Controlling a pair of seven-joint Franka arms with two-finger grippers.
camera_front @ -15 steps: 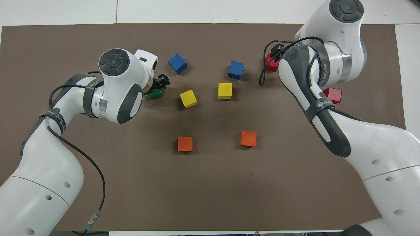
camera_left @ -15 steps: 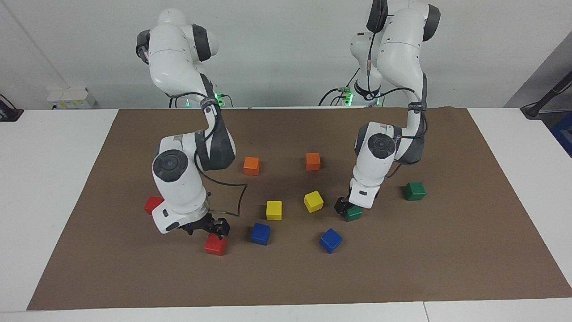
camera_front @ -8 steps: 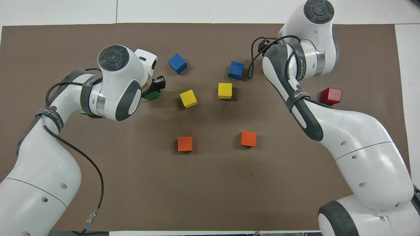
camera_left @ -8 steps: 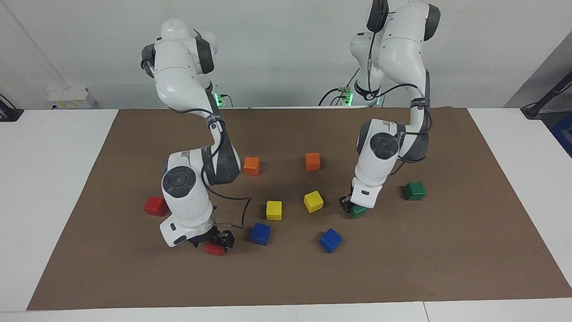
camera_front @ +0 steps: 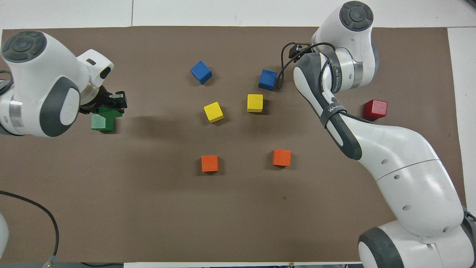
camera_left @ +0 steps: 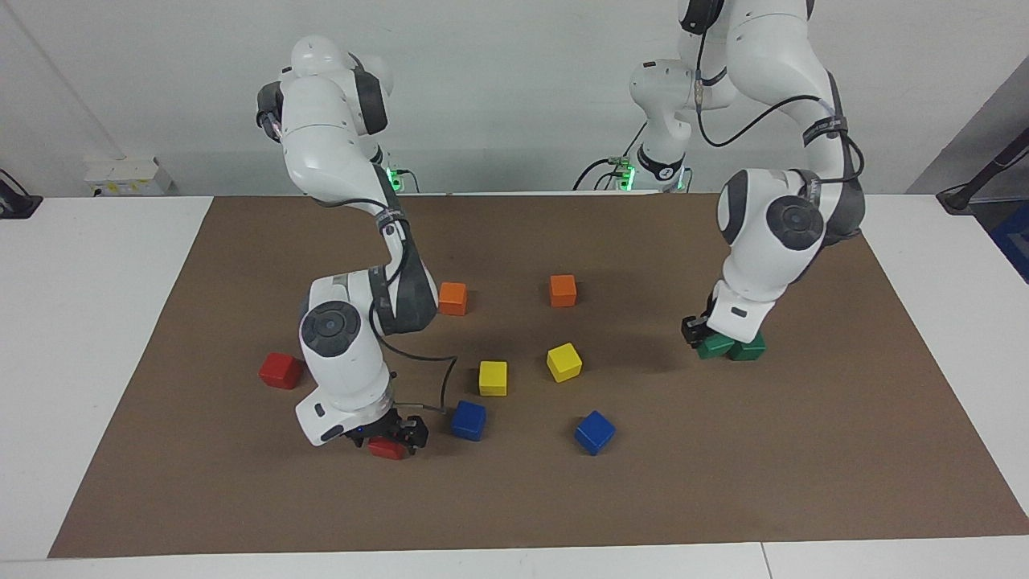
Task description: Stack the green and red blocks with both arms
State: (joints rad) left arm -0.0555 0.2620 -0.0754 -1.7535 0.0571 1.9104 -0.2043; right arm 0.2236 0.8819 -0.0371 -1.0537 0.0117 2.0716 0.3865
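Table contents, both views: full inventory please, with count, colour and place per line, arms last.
Glossy green cubes: 2, dark green, at the left arm's end; one in the left gripper, close beside the other on the mat.
Glossy red cubes: 2, bright red, at the right arm's end; one under the right gripper, one nearer to the robots.
Blue cubes: 2, and, farthest from the robots.
Yellow cubes: 2, and, mid-mat.
Orange cubes: 2, and, nearest to the robots.
Brown mat: 1, over the white table.
Left gripper: at the green cubes.
Right gripper: down on a red cube.
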